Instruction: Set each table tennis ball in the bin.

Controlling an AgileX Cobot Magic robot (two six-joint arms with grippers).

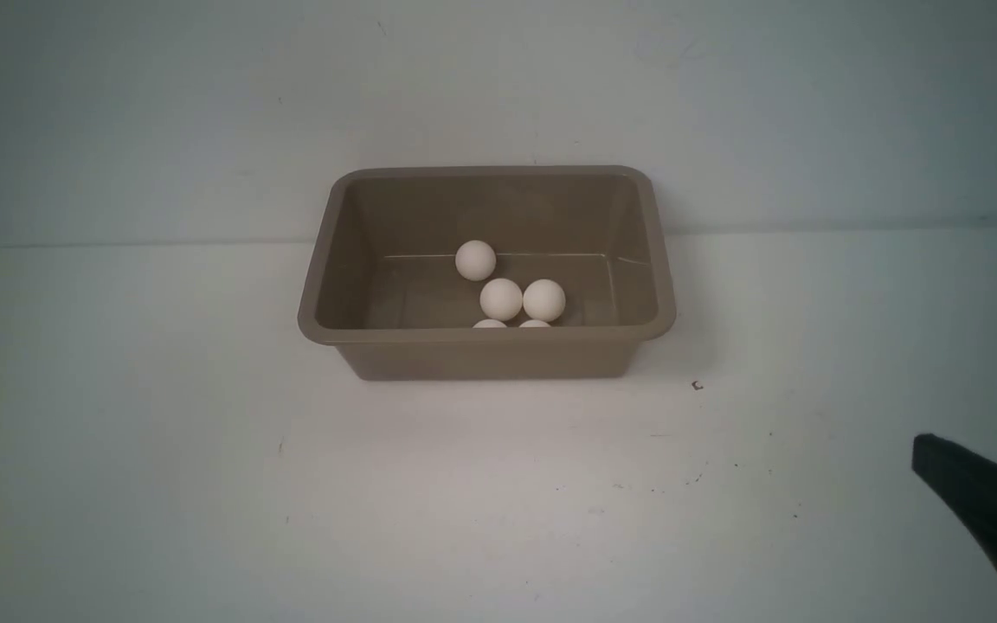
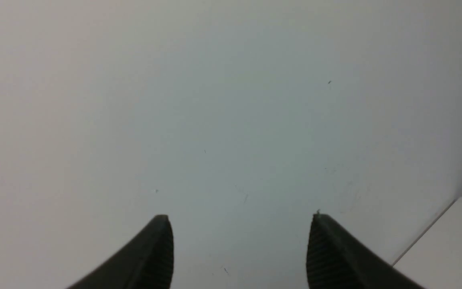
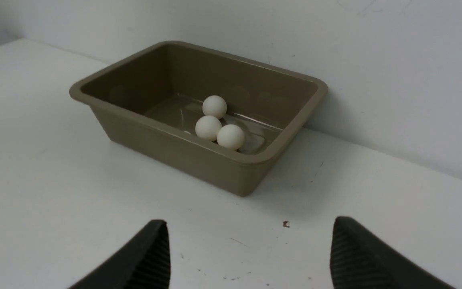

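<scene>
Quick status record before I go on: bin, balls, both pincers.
bin: upright on the table
balls: five in the bin; three in full view, two peeking over the near rim
balls outside bin: none in view
left pincer: open, empty, not in the front view
right pincer: open, empty, on the table's right side, apart from the bin

The left gripper (image 2: 240,224) had two matte black fingers (image 2: 150,257), each tapering to a rounded tip, with fine ribbing across the inner faces. The right gripper (image 3: 249,228) looked alike: black, wedge-shaped, ribbed inside.
</scene>
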